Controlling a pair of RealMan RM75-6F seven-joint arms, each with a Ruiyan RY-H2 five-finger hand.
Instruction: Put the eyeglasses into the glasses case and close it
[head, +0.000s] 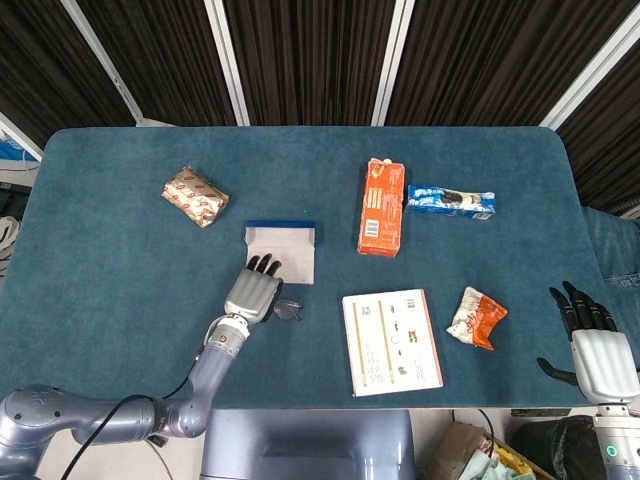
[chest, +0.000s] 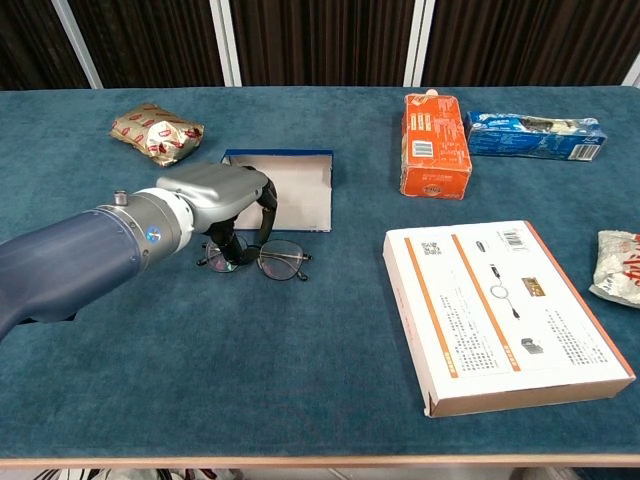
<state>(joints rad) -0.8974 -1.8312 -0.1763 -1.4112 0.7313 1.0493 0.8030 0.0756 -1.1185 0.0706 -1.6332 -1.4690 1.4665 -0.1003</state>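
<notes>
Eyeglasses (chest: 272, 259) flat on cloth just before open glasses case (chest: 290, 190). Left hand (chest: 222, 200) curled over left lens, grip unclear. Thin wire frame: light, fragile; best pinched at bridge or rim.

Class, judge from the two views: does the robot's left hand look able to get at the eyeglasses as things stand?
Probably yes. The left hand is right over the eyeglasses, its fingers curled down at the frame, and nothing lies between them; the open glasses case sits just behind.
</notes>
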